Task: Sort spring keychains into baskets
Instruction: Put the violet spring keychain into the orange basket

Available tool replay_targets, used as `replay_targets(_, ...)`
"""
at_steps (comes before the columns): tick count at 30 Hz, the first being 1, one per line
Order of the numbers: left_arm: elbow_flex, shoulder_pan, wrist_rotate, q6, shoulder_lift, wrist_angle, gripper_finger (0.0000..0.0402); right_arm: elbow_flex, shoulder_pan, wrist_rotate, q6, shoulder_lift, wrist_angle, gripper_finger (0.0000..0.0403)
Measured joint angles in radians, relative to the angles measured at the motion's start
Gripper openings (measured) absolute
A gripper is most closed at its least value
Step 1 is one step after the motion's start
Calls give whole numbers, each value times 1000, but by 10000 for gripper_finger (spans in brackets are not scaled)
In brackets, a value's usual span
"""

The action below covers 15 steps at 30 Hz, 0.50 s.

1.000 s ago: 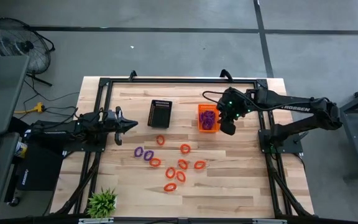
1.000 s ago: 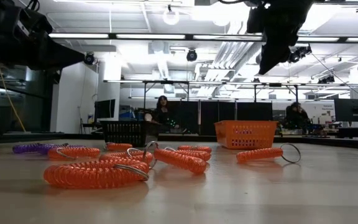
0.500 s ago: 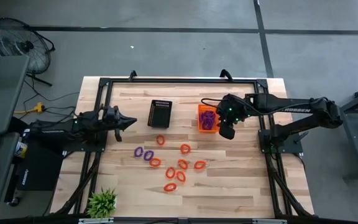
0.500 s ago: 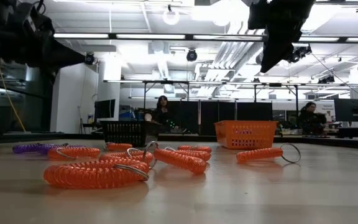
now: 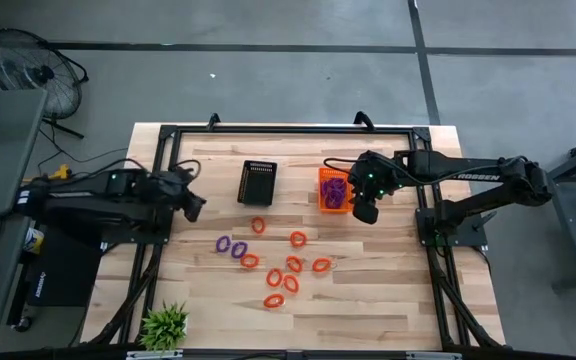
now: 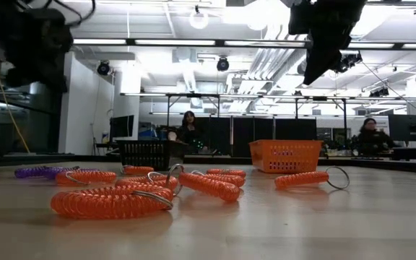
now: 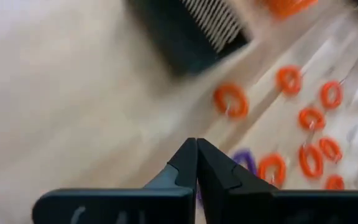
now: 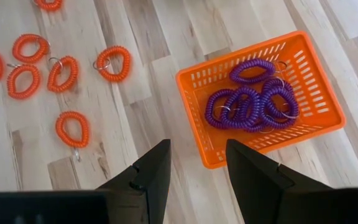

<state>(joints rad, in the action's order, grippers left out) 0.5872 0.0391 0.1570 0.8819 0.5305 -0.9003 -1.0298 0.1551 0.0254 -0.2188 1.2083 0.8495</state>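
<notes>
Overhead, the wooden table [image 5: 388, 300] carries a black basket [image 5: 257, 182] left of centre and an orange basket [image 5: 335, 190] to its right, the latter holding a heap of purple spring keychains [image 5: 335, 190]. Orange-red keychains [image 5: 294, 264] lie scattered nearer the front edge, with two purple ones [image 5: 231, 246] at their left. The right gripper [image 5: 364, 211] hangs just right of the orange basket; the left gripper [image 5: 196, 207] sits well left of the black basket.

Level with the tabletop, coiled orange loops [image 6: 107, 201] fill the foreground, both baskets stand behind them, and people sit in the room beyond.

Left wrist: the fingers [image 7: 185, 163] are pressed together, holding nothing, above a purple loop [image 7: 246, 160].

Right wrist: the fingers [image 8: 156, 165] stand apart, empty, over bare wood beside the orange basket [image 8: 194, 81].
</notes>
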Motion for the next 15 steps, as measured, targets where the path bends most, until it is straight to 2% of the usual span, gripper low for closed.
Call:
replay_targets(5,1,0,-127,117,108,-8,1,0,0,-1,29,0,3,149)
replay_targets(12,1,0,-230,145,249,29,3,0,0,-22,70,0,7,149)
replay_targets(15,1,-1,-288,145,311,64,22,0,0,-23,88,0,8,149)
